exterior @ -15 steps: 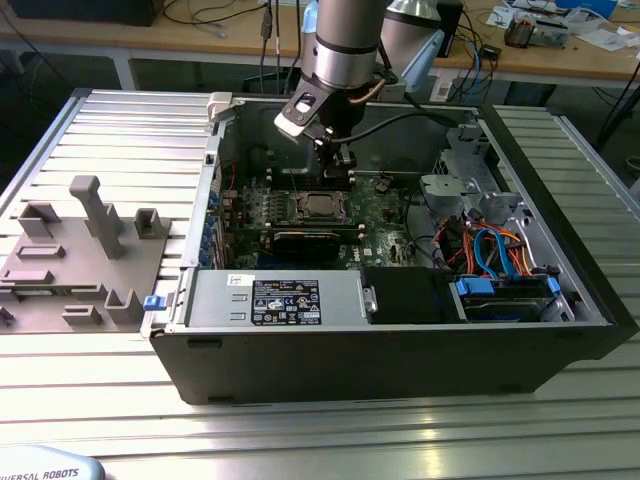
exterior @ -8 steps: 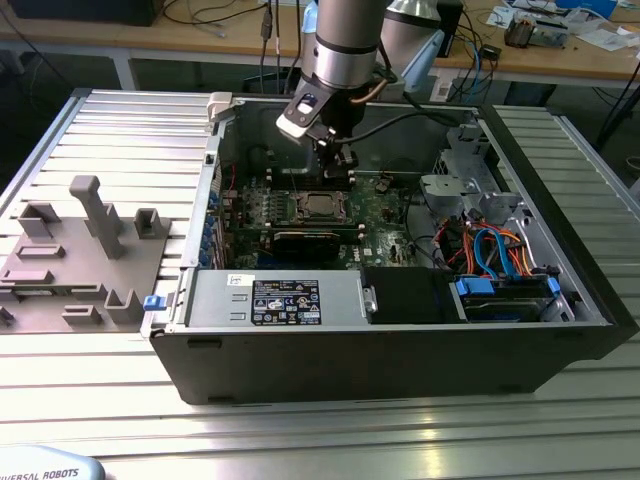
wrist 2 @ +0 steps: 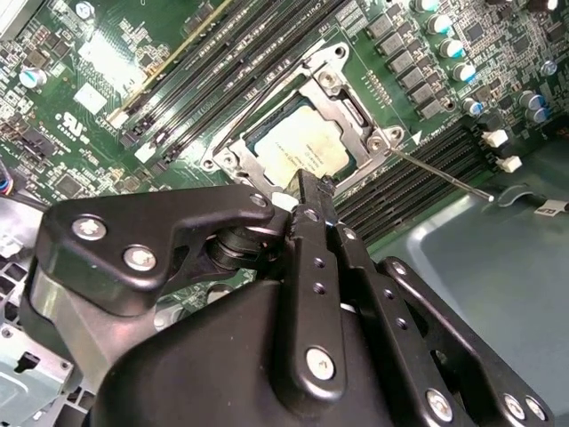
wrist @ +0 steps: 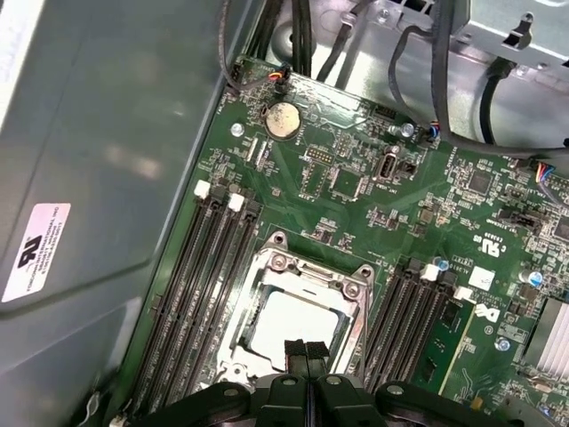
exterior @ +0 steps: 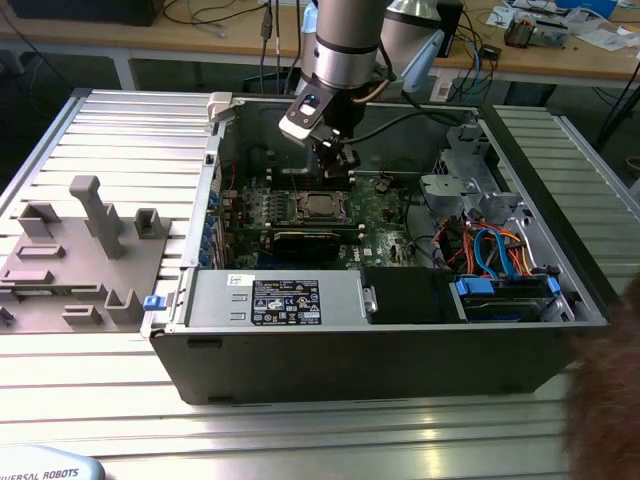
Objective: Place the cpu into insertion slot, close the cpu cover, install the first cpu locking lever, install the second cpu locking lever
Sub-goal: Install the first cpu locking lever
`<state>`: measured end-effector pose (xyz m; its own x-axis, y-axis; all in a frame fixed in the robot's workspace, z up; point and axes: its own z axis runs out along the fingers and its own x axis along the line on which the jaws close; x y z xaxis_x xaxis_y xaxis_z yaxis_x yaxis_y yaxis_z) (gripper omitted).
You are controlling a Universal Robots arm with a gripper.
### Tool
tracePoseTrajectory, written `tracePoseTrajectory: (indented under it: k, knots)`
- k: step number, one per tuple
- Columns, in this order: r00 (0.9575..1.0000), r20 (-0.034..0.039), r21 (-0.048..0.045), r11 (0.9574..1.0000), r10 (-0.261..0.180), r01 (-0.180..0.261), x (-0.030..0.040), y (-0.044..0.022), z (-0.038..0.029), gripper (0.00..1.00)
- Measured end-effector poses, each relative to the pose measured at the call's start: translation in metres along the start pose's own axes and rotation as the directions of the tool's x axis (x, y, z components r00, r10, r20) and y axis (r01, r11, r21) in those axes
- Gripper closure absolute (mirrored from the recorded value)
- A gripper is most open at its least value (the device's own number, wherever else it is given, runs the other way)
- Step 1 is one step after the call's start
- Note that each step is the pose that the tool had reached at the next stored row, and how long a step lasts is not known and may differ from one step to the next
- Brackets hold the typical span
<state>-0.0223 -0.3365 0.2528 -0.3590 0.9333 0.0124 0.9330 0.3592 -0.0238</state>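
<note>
- Gripper (wrist: 305, 350): fingers pressed together, gripping nothing, directly over the socket's rim.
- Cpu (wrist: 293, 322): seated mid-way across the green board (wrist: 356, 218), framed by the cpu cover (wrist: 307, 276), just beneath the fingertips.

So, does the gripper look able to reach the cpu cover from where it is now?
Probably yes. In the first wrist view the gripper hangs over the cpu cover, which lies flat around the cpu, and nothing sits between them; the memory slots alongside are low.
</note>
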Motion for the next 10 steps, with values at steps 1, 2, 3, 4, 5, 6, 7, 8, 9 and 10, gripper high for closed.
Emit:
tracePoseTrajectory:
  k: [1,2,3,4,5,6,7,8,9,10]
  knots:
    - [1.0,0.0001,0.0,1.0,-0.004,0.004,0.0,0.0,0.0,0.89]
    - [1.0,0.0002,0.0001,1.0,-0.008,0.008,0.0,0.0,0.0,0.89]
    - [0.9999,0.0003,0.0001,0.9999,-0.011,0.011,0.0,0.0,0.0,0.89]
    - [0.9999,0.0004,0.0001,0.9999,-0.016,0.016,0.0,0.0,0.0,0.89]
    - [0.9998,0.0005,0.0002,0.9998,-0.019,0.019,0.0,0.0,0.0,0.89]
    - [0.9998,0.0006,0.0003,0.9998,-0.022,0.022,0.0,0.0,0.0,0.89]
    - [0.9997,0.0006,0.0003,0.9997,-0.024,0.024,0.0,0.0,0.0,0.89]
    - [0.9996,0.0006,0.0003,0.9996,-0.027,0.027,0.0,0.0,0.0,0.89]
    - [0.9996,0.0007,0.0003,0.9996,-0.029,0.029,0.0,0.0,0.0,0.89]
    - [0.9995,0.0008,0.0004,0.9995,-0.033,0.033,0.0,0.0,0.0,0.89]
